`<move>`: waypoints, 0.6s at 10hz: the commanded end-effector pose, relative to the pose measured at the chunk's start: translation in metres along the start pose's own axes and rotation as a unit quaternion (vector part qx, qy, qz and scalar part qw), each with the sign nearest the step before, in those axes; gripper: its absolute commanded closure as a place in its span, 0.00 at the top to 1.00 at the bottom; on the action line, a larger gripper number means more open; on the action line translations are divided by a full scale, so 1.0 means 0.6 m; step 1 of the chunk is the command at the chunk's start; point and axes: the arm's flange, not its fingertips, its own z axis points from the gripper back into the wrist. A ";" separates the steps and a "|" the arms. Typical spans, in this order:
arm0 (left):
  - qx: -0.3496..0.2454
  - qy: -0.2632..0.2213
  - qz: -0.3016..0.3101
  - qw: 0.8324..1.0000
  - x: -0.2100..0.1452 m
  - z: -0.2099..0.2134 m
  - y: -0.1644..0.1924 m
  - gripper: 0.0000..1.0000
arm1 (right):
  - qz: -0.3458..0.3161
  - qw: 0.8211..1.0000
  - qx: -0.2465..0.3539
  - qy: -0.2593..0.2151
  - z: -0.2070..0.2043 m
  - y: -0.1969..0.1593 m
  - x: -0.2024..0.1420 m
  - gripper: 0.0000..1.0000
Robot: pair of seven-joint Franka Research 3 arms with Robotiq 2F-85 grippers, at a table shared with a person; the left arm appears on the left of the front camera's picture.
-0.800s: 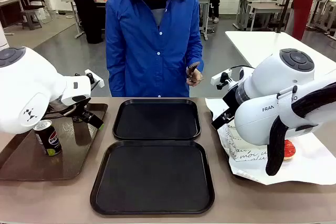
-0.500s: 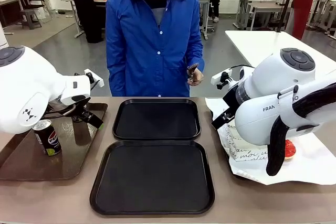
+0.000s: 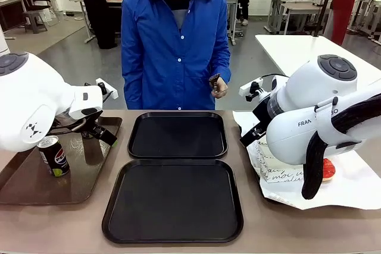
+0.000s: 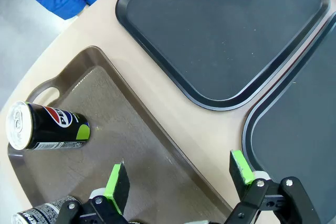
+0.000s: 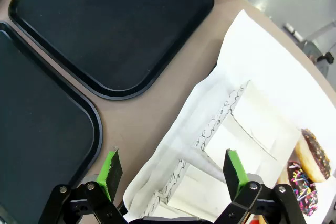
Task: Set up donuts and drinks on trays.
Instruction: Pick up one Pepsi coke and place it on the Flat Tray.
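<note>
Left gripper [image 4: 178,174], jaws spread wide and holding nothing, hangs at the bottom of the left wrist frame. One green pad sits above the brown tray [image 4: 136,145] and the other above a corner of the near black tray [image 4: 299,129].

At the left of the front view a drink can [image 3: 54,156] stands upright on the brown tray, its long axis vertical and its silver top up. From the left wrist camera the same can's axis runs across the frame, with the top toward the left edge.

Both black trays lie at centre frame, the far black tray [image 3: 178,135] just behind the near one.

At the bottom of the right wrist view the right gripper [image 5: 172,165] is also wide open and holds nothing. It is poised over the edge of the white paper sheet [image 5: 262,61], where white donut boxes [image 5: 252,124] stand. Two dark glazed donuts [image 5: 315,153] lie at the lower right.

At the far side of the table stands a person in a blue shirt, whose hand [image 3: 221,87] holds a small dark object.
</note>
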 end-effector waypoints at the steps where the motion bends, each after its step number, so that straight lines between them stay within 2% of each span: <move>1: 0.000 0.000 0.000 1.000 0.000 0.000 0.000 1.00 | 0.000 1.000 0.000 0.000 0.000 0.000 0.000 1.00; 3: 0.000 0.000 0.000 1.000 0.000 0.000 0.000 1.00 | 0.000 1.000 0.000 0.000 0.000 0.000 0.000 1.00; 4: 0.000 0.000 0.000 1.000 0.000 0.000 0.000 1.00 | 0.036 0.999 -0.039 0.003 0.044 0.027 -0.024 1.00; 5: 0.005 -0.019 -0.028 0.999 -0.045 0.075 -0.025 1.00 | 0.083 0.995 -0.060 -0.021 0.107 0.052 -0.063 1.00; 6: -0.007 -0.008 -0.042 0.999 -0.091 0.146 -0.027 1.00 | 0.111 0.992 -0.059 -0.023 0.157 0.067 -0.104 1.00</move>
